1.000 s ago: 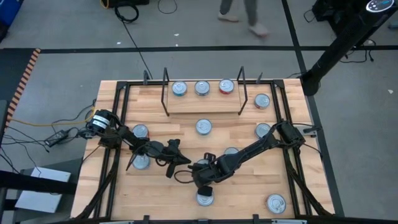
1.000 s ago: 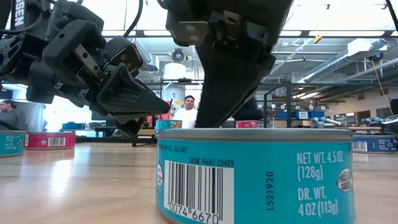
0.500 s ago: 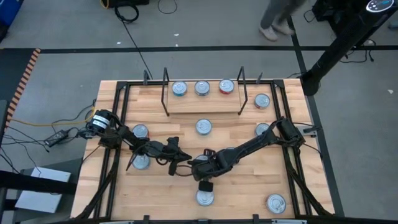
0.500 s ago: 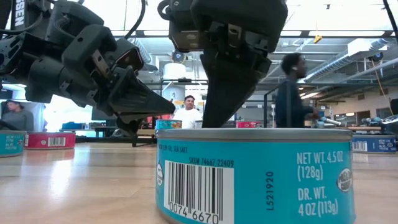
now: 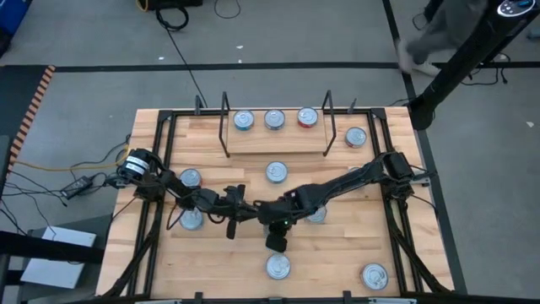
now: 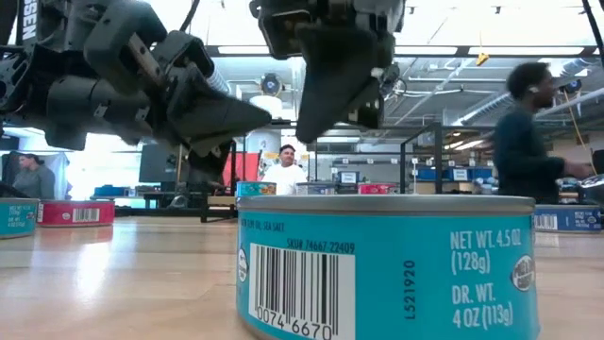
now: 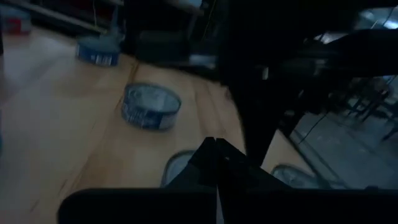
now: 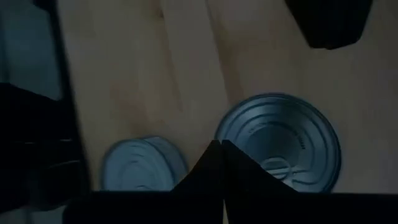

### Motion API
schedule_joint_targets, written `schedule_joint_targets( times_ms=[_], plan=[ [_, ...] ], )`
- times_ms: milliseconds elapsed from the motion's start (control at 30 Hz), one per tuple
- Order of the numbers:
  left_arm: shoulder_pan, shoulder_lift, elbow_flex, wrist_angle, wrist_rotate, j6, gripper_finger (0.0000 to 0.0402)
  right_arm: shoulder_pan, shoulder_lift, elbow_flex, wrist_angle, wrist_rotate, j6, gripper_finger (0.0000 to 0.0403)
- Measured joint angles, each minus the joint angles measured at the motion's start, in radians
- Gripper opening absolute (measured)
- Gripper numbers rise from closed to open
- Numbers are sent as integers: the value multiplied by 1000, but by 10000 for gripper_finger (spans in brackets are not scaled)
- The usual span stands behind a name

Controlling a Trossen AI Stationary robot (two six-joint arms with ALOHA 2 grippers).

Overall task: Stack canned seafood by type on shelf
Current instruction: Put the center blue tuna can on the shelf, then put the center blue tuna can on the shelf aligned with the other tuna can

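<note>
Right gripper (image 5: 277,242): fingers pressed together, empty, frame centre.
Nearest tin (image 5: 278,268): directly below it, lid up, untouched.
Left gripper (image 5: 250,212): fingers together, empty, farther off.
Shelf (image 5: 276,135): upper centre.

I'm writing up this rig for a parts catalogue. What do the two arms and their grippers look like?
Both arms are dark, near black, built of chunky jointed segments. The left arm has loose black cable at its base. The left gripper and right gripper each taper to wedge-shaped black fingers. White lettering shows on a housing at the low view's top corner.
</note>
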Motion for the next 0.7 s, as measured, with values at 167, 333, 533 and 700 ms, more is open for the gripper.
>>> schedule_joint_targets(
  times_ms=[167, 333, 533, 700],
  plan=[
    [0, 0, 0, 16, 0, -1, 0, -27, -33, 2, 3, -53, 30, 2],
    [2, 0, 0, -13, -4, -27, 0, 5, -27, 2, -63, 44, -4, 30],
    [34, 0, 3, -135, -19, -83, 0, 98, -17, -4, -66, 92, -114, 56],
    [93, 0, 49, -233, 41, -22, 0, 147, -16, -79, -31, 174, -109, 9]
  ],
)
